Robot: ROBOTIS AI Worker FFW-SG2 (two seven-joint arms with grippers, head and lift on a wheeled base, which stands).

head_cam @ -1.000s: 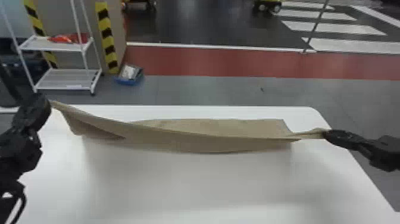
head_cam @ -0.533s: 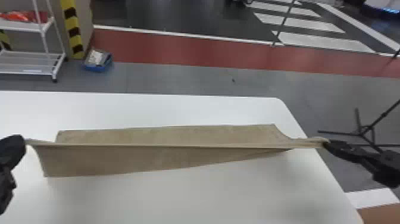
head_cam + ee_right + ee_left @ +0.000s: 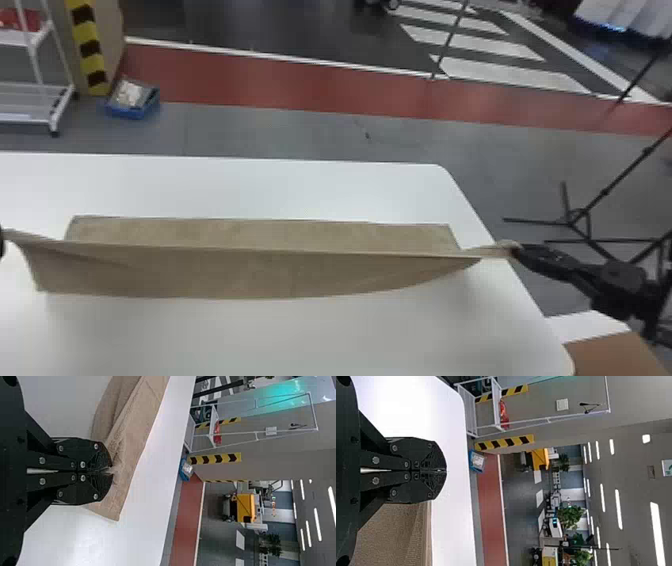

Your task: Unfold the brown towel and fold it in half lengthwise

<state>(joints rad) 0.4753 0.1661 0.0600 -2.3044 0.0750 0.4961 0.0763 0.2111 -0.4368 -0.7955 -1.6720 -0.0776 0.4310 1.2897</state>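
Brown towel: one; left gripper, right gripper, jaws pinching opposite ends.

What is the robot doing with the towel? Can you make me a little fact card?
towel: brown, stretched between both grippers, with a long raised edge
left gripper: shut on one end of the towel
right gripper: shut on a bunched bit at the other end
table: white, under the towel
folding: not finished; the towel isn't lying flat in half
on the floor past the table: blue box near a white shelf rack
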